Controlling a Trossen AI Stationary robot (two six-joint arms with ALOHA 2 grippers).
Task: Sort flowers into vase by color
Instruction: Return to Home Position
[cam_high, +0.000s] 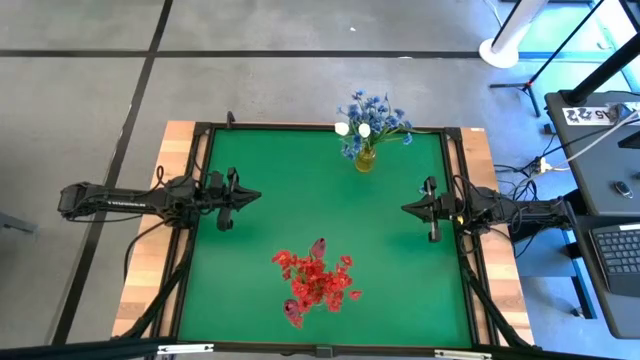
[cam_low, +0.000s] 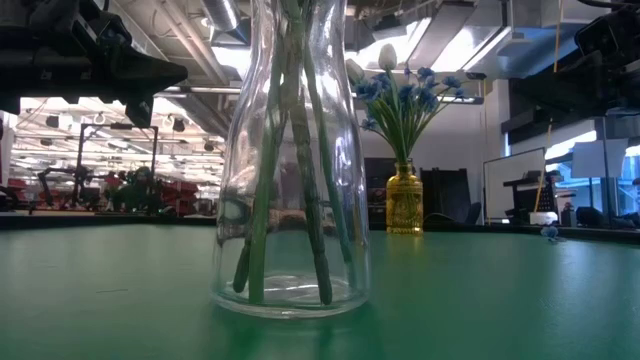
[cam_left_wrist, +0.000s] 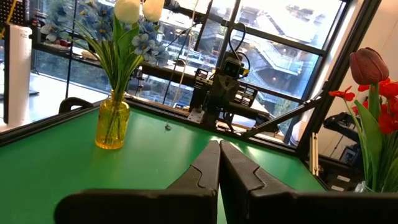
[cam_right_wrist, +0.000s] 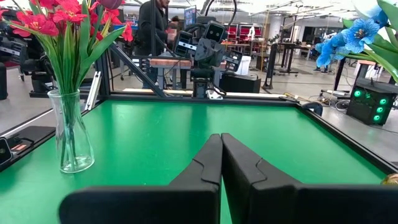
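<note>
Two vases stand filled: red flowers (cam_high: 315, 283) in the glass vase (cam_low: 290, 200), blue and white flowers (cam_high: 372, 118) in the yellow vase (cam_high: 364, 160). Empty, the left end effector (cam_high: 256, 196) and right end effector (cam_high: 406, 208) sit pressed together. Risk: a swinging arm could topple the top-heavy glass vase.

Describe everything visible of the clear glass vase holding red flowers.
The clear glass vase is bottle-shaped, its narrow neck widening to a round base, and stands upright on the green table mat near the low camera. Thin green stalks rest on its bottom; red flowers spread above. Nothing else touches it.
</note>
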